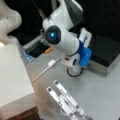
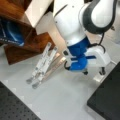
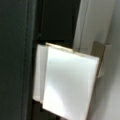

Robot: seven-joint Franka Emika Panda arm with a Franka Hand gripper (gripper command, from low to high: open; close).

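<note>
In both front views the white arm bends low over the grey table, its wrist ending in a blue part. The gripper (image 1: 74,70) (image 2: 93,72) hangs well above the tabletop, over a black loop of cable (image 1: 70,73). It is nearest to the metal-edged black slab (image 1: 106,53) (image 2: 107,96). In the wrist view a glossy white plate (image 3: 68,85) fills the middle, against a dark panel (image 3: 15,60); no fingers show there.
A folded silver stand of slotted bars (image 1: 65,100) (image 2: 41,63) lies on the table. A white cable with a plug (image 1: 51,63) and an orange bit (image 1: 48,50) lie behind the arm. A white box (image 1: 12,75), wooden shelving (image 2: 22,48) and a perforated black mat (image 2: 12,107) border the area.
</note>
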